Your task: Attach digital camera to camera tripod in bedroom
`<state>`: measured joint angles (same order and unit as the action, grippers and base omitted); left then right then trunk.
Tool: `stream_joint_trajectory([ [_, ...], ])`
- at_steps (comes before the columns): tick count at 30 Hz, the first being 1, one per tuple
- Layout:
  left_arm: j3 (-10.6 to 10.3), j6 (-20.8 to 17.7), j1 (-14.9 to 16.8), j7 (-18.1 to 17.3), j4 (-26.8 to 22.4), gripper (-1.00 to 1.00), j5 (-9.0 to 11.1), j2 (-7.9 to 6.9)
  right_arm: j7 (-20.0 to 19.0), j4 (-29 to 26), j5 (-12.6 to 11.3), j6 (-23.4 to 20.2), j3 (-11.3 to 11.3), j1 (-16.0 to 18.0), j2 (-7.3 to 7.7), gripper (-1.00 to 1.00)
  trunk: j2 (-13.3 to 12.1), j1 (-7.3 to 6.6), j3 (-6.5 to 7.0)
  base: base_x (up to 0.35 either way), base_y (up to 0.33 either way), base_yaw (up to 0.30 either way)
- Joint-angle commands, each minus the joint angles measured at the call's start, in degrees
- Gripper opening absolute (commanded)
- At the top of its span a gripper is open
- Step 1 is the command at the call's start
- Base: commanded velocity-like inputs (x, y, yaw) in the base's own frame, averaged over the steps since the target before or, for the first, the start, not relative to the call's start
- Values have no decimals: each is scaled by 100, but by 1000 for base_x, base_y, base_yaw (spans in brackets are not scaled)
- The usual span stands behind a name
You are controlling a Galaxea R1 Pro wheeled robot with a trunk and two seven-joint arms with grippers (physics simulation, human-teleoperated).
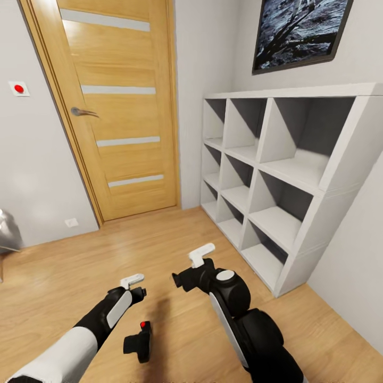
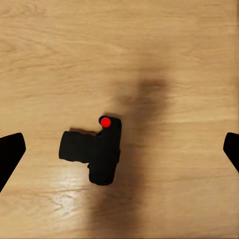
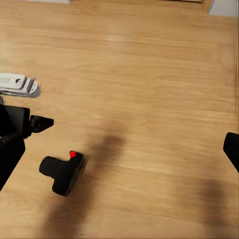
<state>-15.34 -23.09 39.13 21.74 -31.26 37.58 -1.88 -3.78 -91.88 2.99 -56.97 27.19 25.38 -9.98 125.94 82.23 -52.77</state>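
The digital camera [image 2: 95, 154] lies on the floor [image 2: 119, 50], looking small, rigid and smooth; my left tool [image 2: 119, 154], spread wide above, should pinch its boxy body at 3 o'clock of the lens.

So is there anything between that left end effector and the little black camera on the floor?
Nothing: in the left wrist view the digital camera lies alone on bare wood floor below the left end effector.

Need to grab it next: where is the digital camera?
The digital camera lies on the wood floor, low in the head view, below the left gripper.
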Motion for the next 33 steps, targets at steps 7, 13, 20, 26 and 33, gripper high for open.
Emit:
stream_joint_trajectory([
  [7,-68,969,51,-554,733,100,-56,-281,-47,-35,17,-133,-294,62,-2,100,285,153,-132,0,0,0],
  [13,-89,1609,77,-909,1253,100,-84,-389,-47,-46,12,-126,-335,114,-2,100,525,285,-239,0,0,0],
  [20,-287,1921,83,-1266,1481,100,-207,-370,-56,-53,16,-112,-356,294,-2,100,806,439,-365,0,0,0],
  [26,-419,1971,75,-1477,1515,100,-285,-302,-45,-50,17,-98,-353,349,-2,100,1047,571,-473,0,0,0],
  [33,-450,1931,75,-1679,1520,100,-324,-251,-23,-49,19,-81,-347,361,-2,100,1328,724,-599,0,0,0],
])
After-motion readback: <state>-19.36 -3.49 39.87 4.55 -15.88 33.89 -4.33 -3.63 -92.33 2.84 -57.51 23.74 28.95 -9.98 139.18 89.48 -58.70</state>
